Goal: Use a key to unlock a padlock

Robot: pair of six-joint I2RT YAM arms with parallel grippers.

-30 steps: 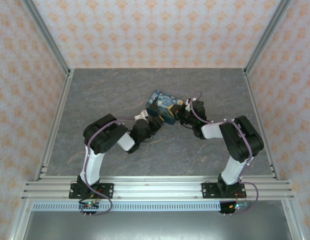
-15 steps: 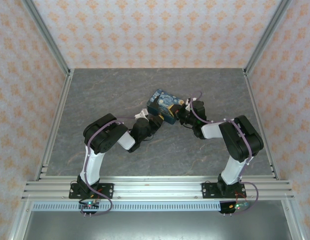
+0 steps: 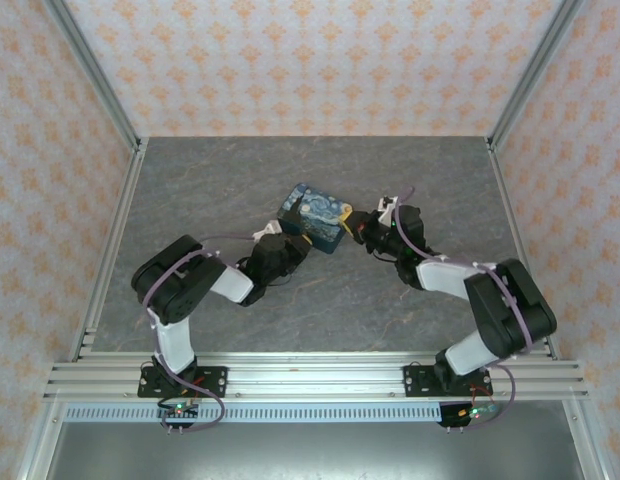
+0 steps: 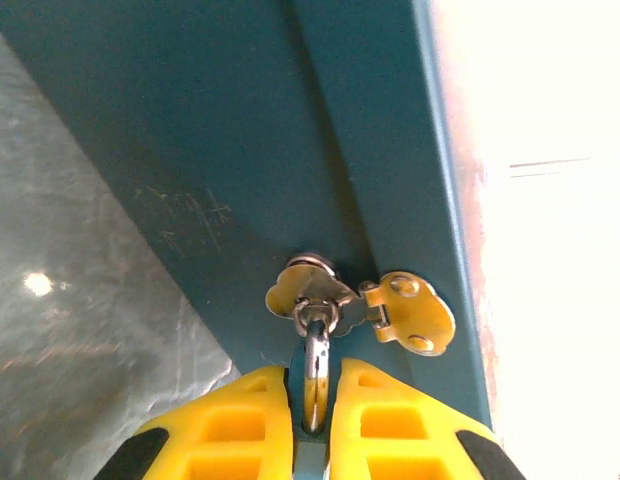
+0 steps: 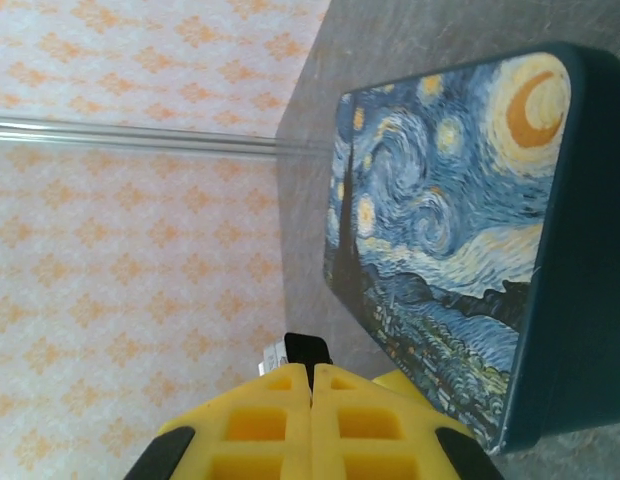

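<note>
**Both arms meet at the blue box**

The blue box lies askew near the middle of the grey table (image 3: 190, 190), its painted face up. The left gripper (image 3: 292, 241) reaches in from the near left and meets the box's near edge. The right gripper (image 3: 362, 226) sits just beside its right end. Both arms are bent at the elbow, with forearms low over the table.

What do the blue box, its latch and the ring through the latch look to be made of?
Box: probably printed metal or hard plastic; its teal side is smooth with fine scratches, and the painting on the lid has a slight sheen.
Latch: brass-coloured sheet metal, shiny and riveted.
Ring: polished silvery metal with bright highlights.
</note>
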